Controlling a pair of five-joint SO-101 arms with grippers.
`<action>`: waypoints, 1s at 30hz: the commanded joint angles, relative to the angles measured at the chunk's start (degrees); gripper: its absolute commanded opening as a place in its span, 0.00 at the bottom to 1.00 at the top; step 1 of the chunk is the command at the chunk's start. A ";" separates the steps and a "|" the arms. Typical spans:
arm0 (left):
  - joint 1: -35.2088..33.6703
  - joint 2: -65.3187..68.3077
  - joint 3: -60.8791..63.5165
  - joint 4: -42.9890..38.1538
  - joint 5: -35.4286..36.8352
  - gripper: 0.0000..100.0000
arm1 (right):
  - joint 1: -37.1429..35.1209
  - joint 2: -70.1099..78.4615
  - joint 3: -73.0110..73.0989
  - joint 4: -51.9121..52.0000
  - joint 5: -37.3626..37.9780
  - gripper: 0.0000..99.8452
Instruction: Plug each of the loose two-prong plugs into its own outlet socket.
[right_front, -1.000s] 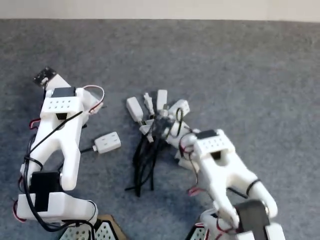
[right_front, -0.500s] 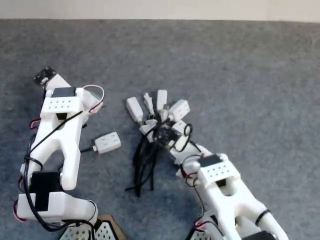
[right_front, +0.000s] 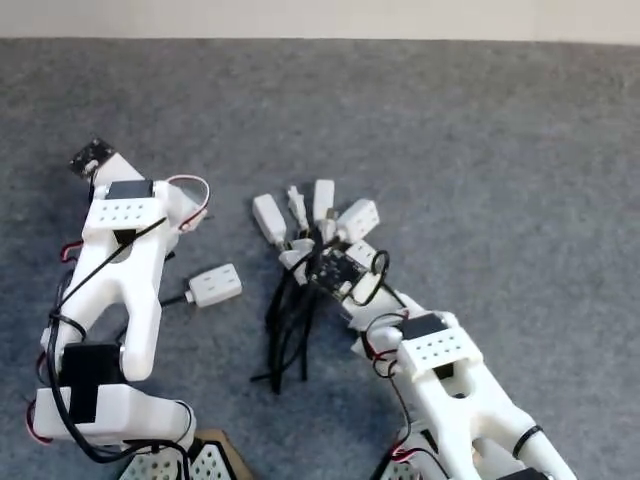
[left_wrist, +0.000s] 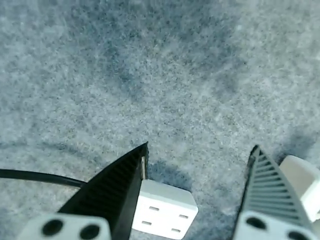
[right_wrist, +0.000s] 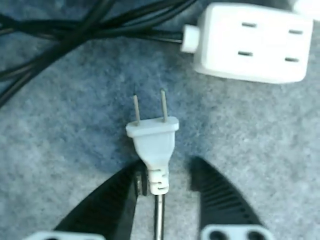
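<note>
Lying on the grey bench (right_front: 480, 150), one white two-prong plug (right_wrist: 152, 137) between the open fingers of the right gripper (right_wrist: 166, 165), its two prongs towards one outlet socket (right_wrist: 250, 42) near, black cords (right_wrist: 75, 30) beside, left gripper (left_wrist: 200, 146) fingers open over a second socket (left_wrist: 162, 210).

The left arm (right_front: 120, 270) rises from its base at the near left edge and bends forward. The left pincer (left_wrist: 200, 147) points down with its jaws spread wide. The right arm (right_front: 450, 370) stretches from the near right corner diagonally toward the middle. The right pincer (right_wrist: 167, 164) is held low, its jaws parted by a narrower gap.
</note>
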 joint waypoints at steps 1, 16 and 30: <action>-0.31 -2.15 -0.40 -0.79 0.09 0.32 | -0.22 -0.31 0.13 1.54 -0.62 0.00; 2.07 -6.20 -16.31 13.10 -14.15 0.32 | -0.31 -10.95 -14.64 12.35 -12.13 0.00; 7.25 -27.38 -22.64 29.71 -29.63 0.40 | -15.43 -12.35 -32.22 16.92 -25.58 0.00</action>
